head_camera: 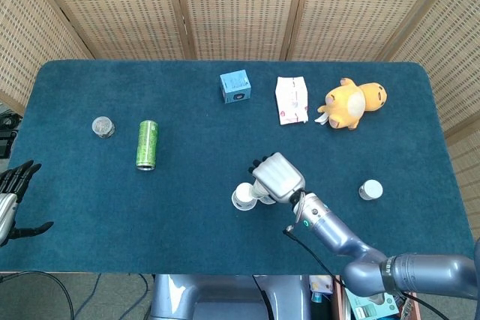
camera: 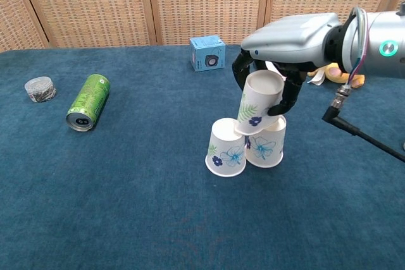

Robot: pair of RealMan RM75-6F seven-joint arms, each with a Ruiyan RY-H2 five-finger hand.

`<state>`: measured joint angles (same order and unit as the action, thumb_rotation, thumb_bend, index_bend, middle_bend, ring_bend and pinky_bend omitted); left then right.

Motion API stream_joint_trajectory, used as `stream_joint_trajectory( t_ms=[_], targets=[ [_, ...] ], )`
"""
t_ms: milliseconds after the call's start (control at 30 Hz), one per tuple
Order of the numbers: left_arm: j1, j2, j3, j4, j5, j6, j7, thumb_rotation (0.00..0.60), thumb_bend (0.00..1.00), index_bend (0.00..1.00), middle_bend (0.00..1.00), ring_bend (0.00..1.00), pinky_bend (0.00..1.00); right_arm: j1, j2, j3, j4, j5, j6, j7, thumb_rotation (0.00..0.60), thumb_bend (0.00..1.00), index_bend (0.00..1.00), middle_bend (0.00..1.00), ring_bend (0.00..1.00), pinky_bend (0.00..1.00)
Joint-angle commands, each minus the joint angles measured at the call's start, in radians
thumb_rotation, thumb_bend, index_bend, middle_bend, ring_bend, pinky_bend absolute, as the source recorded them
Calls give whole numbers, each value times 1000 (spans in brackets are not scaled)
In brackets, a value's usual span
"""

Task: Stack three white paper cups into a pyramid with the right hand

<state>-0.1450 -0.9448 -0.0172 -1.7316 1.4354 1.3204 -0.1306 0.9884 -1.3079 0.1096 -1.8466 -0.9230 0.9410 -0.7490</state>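
Two white flower-printed paper cups stand upside down side by side on the blue table: the left cup and the right cup. My right hand grips a third paper cup upside down and tilted, just above the two, nearer the right one. From the head view the right hand covers most of the cups; the left cup and parts of the other two show beside it. My left hand hangs open off the table's left edge, holding nothing.
A green can lies at the left, a small clear jar beyond it. A blue box, white packet and yellow plush toy line the far side. A small white lid sits at the right.
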Motion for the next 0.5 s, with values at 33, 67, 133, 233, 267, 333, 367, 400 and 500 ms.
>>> stream_joint_trajectory(
  t_ms=[33, 67, 133, 233, 267, 333, 367, 400, 500],
  targets=[
    [0, 0, 0, 0, 0, 0, 0, 600, 58, 0, 0, 0, 0, 6, 13, -4, -12, 14, -10, -2, 600, 445, 503, 421, 454, 582],
    [0, 0, 0, 0, 0, 0, 1, 600, 58, 0, 0, 0, 0, 8, 18, -6, -17, 23, -14, -2, 600, 445, 487, 404, 443, 582],
    [1, 1, 1, -1, 2, 1, 1, 600, 58, 0, 0, 0, 0, 12, 28, -9, -27, 33, -21, -3, 600, 445, 424, 345, 411, 582],
    [1, 0, 1, -2, 3, 3, 2, 600, 58, 0, 0, 0, 0, 16, 34, -13, -32, 35, -24, -2, 600, 445, 352, 257, 365, 582],
    [1, 1, 1, -2, 4, 3, 2, 600, 58, 0, 0, 0, 0, 17, 36, -15, -33, 34, -23, -4, 600, 445, 341, 246, 359, 582],
    [2, 1, 2, -2, 4, 4, 2, 600, 58, 0, 0, 0, 0, 18, 38, -18, -37, 37, -19, -6, 600, 445, 314, 224, 351, 582],
    [2, 0, 2, -2, 5, 4, 2, 600, 58, 0, 0, 0, 0, 19, 40, -19, -39, 38, -15, -8, 600, 444, 310, 219, 349, 582],
    [2, 0, 2, -2, 5, 5, 1, 600, 58, 0, 0, 0, 0, 19, 42, -20, -41, 39, -12, -9, 600, 444, 308, 212, 347, 582],
    [2, 1, 2, -1, 5, 5, 0, 600, 58, 0, 0, 0, 0, 20, 51, -24, -51, 41, -4, -9, 600, 445, 302, 203, 345, 582]
  ],
)
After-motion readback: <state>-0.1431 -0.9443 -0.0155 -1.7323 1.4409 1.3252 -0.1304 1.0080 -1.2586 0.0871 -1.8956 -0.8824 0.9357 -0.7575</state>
